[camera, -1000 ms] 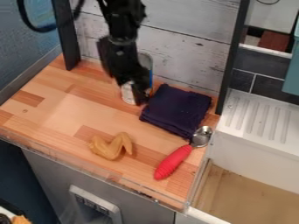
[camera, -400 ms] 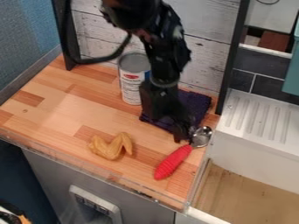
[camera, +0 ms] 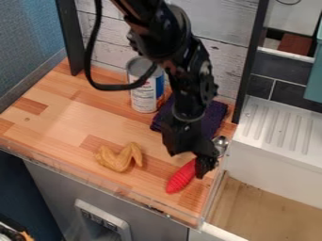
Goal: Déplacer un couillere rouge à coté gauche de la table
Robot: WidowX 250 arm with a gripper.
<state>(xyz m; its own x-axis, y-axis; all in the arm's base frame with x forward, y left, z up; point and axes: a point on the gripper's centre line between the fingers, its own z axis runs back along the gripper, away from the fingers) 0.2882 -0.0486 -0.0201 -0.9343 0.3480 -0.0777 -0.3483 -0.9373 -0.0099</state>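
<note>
on a wooden counter [camera: 63, 113], a black gripper [camera: 200, 168] hangs over a red-handled spoon [camera: 181, 179]. whether it is open or holding anything cannot be told.

Whitewashed plank wall [camera: 107, 33] behind a butcher-block counter [camera: 56, 103], white sink [camera: 277, 153] alongside.

Setting type: toy kitchen. Indicators: a wooden table [camera: 60, 109]; right of it, a white sink [camera: 277, 157] with a ridged drainboard [camera: 277, 127]; behind the sink, dark wall tiles [camera: 286, 73]; below the table, a grey appliance-like front [camera: 53, 188].
</note>
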